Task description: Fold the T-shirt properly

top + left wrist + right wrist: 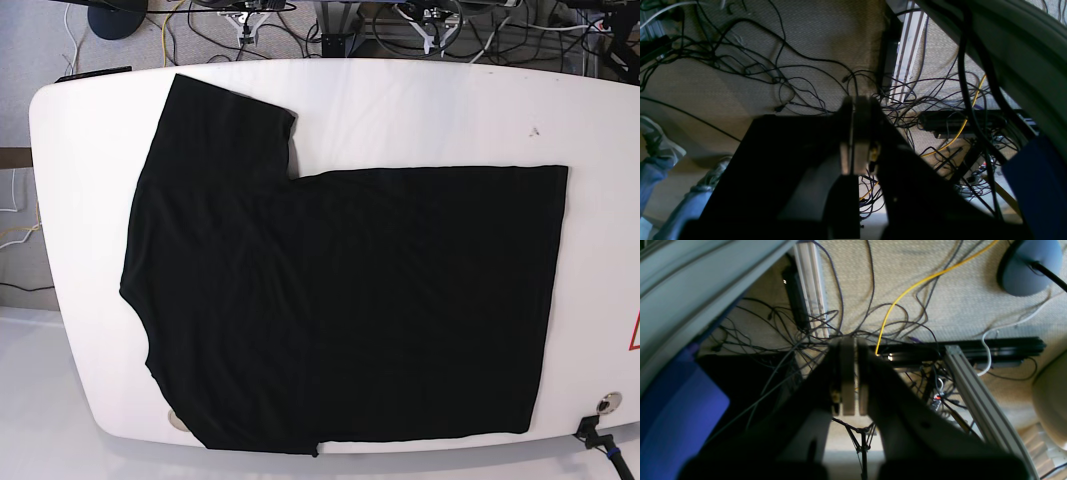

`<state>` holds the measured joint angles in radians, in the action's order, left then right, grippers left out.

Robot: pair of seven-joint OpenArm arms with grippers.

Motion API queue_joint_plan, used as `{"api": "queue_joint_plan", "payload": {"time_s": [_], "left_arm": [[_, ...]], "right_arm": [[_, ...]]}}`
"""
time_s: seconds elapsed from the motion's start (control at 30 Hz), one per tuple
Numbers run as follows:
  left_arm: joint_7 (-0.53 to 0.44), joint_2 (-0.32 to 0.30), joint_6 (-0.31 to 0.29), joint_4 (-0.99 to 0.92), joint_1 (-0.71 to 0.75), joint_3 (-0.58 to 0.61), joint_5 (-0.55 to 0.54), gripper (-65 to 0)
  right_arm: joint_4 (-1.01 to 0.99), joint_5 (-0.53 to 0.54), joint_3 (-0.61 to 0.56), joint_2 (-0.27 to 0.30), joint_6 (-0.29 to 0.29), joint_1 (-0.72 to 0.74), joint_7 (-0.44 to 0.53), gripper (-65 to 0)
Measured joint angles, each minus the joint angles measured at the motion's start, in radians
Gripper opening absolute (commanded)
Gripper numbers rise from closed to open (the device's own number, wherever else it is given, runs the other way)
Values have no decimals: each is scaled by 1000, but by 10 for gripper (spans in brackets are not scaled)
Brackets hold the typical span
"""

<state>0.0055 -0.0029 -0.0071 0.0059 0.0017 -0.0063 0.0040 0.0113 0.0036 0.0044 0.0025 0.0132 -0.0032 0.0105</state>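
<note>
- The T-shirt is lying flat across the white bench, one sleeve reaching toward the far left corner, hem near the right edge.
- My left end effector is sitting closed, gripping nothing.
- My right end effector is sitting closed too, over floor cables.
</note>
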Motion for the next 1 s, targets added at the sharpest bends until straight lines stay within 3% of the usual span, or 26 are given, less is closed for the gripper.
{"api": "queue_joint_plan", "payload": {"time_s": [1.0], "left_arm": [[-10,-6,0,6,6,0,-3,-650]], "right_arm": [[1,-1,0,-3,10,0,31,-646]]}}
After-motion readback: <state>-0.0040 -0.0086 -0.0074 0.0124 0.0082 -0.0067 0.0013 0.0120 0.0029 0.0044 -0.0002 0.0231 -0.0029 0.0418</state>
